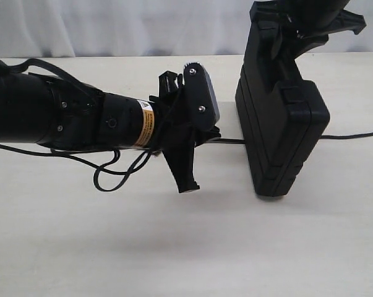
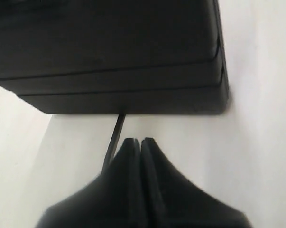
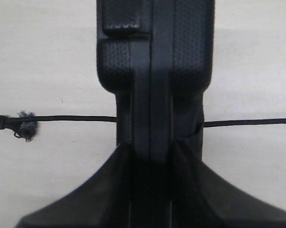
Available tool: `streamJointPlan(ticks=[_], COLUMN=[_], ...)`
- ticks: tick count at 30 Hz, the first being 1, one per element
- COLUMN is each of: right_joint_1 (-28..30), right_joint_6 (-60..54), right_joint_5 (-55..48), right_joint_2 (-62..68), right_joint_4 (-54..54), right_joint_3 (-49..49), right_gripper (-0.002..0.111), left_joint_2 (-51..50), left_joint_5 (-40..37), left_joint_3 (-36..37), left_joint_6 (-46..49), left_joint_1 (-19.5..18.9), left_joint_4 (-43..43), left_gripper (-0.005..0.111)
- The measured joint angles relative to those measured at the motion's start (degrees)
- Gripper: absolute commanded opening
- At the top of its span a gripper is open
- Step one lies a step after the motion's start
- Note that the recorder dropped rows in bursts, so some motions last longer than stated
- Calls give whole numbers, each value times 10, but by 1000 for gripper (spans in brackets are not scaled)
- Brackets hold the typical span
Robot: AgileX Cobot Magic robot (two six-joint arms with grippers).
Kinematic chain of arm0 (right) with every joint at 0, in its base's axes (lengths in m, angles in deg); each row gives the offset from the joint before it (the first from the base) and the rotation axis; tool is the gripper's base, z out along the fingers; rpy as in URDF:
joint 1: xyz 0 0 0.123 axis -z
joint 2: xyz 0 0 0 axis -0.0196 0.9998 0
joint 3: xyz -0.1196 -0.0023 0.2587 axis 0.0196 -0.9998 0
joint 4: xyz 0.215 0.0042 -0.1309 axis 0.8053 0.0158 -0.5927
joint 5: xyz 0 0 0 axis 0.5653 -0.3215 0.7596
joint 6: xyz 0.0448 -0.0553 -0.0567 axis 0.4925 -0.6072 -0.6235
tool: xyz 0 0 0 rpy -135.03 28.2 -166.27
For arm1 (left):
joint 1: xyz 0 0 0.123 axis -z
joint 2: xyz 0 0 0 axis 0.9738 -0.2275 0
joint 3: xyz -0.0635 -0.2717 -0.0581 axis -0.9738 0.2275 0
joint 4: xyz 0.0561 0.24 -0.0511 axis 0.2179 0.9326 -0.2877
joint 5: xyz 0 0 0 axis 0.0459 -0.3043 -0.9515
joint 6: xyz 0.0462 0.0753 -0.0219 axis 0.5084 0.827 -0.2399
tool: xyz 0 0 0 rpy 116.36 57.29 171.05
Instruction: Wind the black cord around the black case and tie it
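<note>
The black case [image 1: 279, 133] stands on edge at the right of the table, and my right gripper [image 1: 292, 36] clamps its top from above. In the right wrist view that gripper [image 3: 152, 149] is shut on the case [image 3: 154, 61], one finger on each face. The black cord [image 1: 231, 141] lies on the table and passes under the case, coming out again on the far side. Its frayed knotted end [image 3: 24, 126] shows in the right wrist view. My left gripper [image 2: 140, 141] is shut, its tips near the case's lower edge [image 2: 133, 102]. The cord [image 2: 115, 135] runs beside one finger, not between the tips.
The left arm [image 1: 62, 114] stretches across the left half of the table, with its thin glossy wire [image 1: 112, 176] hanging in loops just below it. The pale tabletop [image 1: 186, 247] spreads in front of arm and case. A white backdrop hangs behind.
</note>
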Motion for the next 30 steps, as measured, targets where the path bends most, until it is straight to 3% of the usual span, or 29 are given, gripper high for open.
streamJointPlan(ticks=[4,10,12,15,17,18,19,22,23,24,25,28,30], right_joint_1=[0,0,0,0,0,0,0,0,0,0,0,0,0], right_joint_6=[0,0,0,0,0,0,0,0,0,0,0,0,0], right_joint_5=[0,0,0,0,0,0,0,0,0,0,0,0,0], right_joint_2=[0,0,0,0,0,0,0,0,0,0,0,0,0], right_joint_4=[0,0,0,0,0,0,0,0,0,0,0,0,0], right_joint_3=[0,0,0,0,0,0,0,0,0,0,0,0,0], right_gripper=[4,4,4,4,4,4,4,4,4,4,4,4,4], left_joint_2=[0,0,0,0,-4,-14,-23,-52,-58,-60,-63,-82,-121], left_joint_5=[-40,-165,-215,-353,-451,-551,-617,-761,-768,-762,-716,-634,-582], left_joint_3=[0,-40,-69,-131,-185,-230,-250,-270,-270,-269,-264,-252,-250], left_joint_6=[0,-6,-9,42,182,388,499,770,812,845,912,1019,1046], left_joint_1=[0,-2,-11,-44,-91,-150,-186,-273,-289,-297,-307,-307,-295], left_joint_4=[-4,-56,-91,-189,-348,-550,-666,-908,-945,-962,-971,-968,-968], left_gripper=[0,0,0,0,0,0,0,0,2,11,17,61,64])
